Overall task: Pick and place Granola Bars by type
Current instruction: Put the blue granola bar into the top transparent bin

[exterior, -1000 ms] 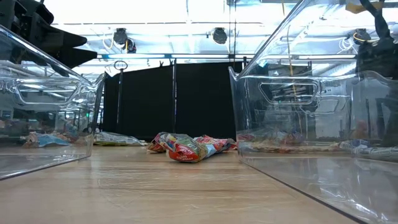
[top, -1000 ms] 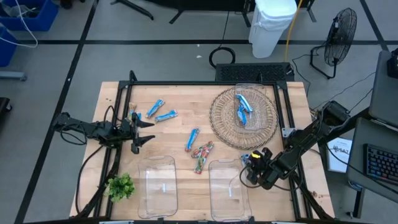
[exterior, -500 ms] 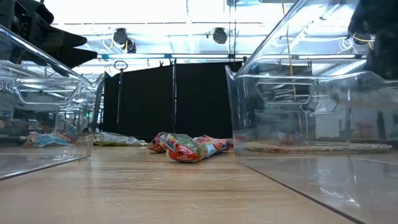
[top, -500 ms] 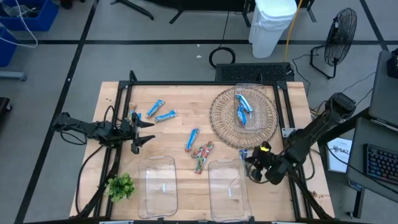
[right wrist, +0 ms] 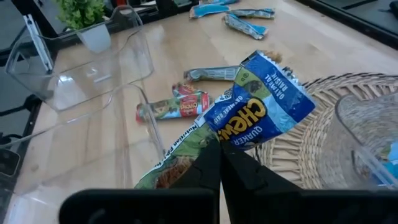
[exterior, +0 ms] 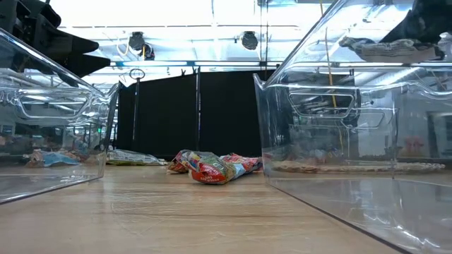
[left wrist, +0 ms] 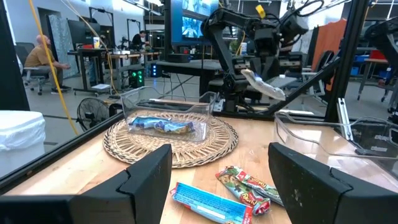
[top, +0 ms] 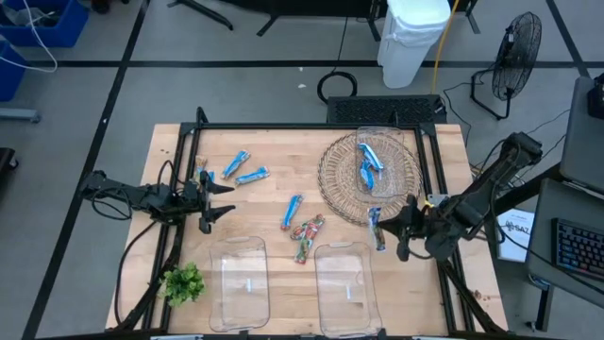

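Observation:
My right gripper [top: 397,232] is shut on a blue granola bar [top: 376,229] and holds it in the air between the wicker mat [top: 332,179] and the right clear bin [top: 346,285]. Three more blue bars [top: 236,163] [top: 252,176] [top: 293,211] and two multicoloured bars [top: 307,236] lie flat on the table. A clear box [top: 377,156] on the mat holds blue bars. At the table's left edge, my left gripper [top: 213,199] waits open. My right gripper pinches the blue bar between its two fingers, across the wrapper [right wrist: 219,138] and nearer one end than the middle. In the high view the fingers come at it from the table's right, slanting down. The bar is lifted clear of the table; its longer end [right wrist: 268,98] sticks out past the fingertips.
A second clear bin [top: 239,281] stands left of the right one near the front edge. A green sprig [top: 184,281] sits at the near left corner. A dark frame [top: 311,126] runs along the table's far side and both sides.
My right gripper has risen from the table beside the right bin's far right corner and gone toward the far edge, rolling and tipping up as it went. The blue bar has come up with it and now hangs clear of the table.

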You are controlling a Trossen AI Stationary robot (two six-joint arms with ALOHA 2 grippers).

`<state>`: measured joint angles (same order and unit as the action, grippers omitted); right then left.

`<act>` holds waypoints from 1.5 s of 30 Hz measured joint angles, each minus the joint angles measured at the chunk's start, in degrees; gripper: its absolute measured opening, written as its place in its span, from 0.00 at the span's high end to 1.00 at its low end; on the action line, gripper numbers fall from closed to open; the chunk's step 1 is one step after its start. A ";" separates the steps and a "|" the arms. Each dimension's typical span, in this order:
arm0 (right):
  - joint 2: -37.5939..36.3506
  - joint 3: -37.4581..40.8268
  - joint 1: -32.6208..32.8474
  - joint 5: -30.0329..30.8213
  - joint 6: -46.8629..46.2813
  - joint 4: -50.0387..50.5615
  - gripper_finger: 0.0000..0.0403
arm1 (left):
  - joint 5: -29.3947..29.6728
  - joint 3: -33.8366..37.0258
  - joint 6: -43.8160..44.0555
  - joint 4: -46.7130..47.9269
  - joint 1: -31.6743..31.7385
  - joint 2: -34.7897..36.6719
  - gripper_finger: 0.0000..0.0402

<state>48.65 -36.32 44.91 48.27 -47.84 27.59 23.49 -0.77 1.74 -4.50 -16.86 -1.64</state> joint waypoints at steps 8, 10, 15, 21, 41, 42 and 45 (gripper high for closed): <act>1.70 1.23 -0.81 -0.04 2.32 -4.21 1.00 | 0.00 0.00 0.00 -0.02 0.02 0.00 0.34; 1.93 4.02 -2.17 -0.86 6.62 -11.55 1.00 | 0.00 0.02 0.02 -0.02 0.02 -0.01 0.34; 1.49 12.71 -8.71 -13.25 21.61 -36.42 1.00 | 0.00 0.00 0.00 -0.01 0.00 0.02 0.34; 0.19 19.32 -20.24 -37.76 39.89 -63.64 1.00 | 0.00 0.00 0.01 -0.01 0.02 0.02 0.34; -6.24 -12.44 -62.02 -51.53 50.34 -11.65 1.00 | 0.00 0.01 0.01 0.00 0.01 0.00 0.34; -6.24 -14.25 -63.17 -48.55 50.75 -7.71 1.00 | 0.00 0.02 0.00 -0.02 -0.01 0.02 0.34; -6.24 -17.95 -66.41 -39.55 50.37 2.49 1.00 | 0.00 0.00 0.02 -0.02 0.01 0.00 0.34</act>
<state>42.41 -54.26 -21.51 8.72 2.53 30.09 23.49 -0.78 1.75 -4.51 -16.85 -1.65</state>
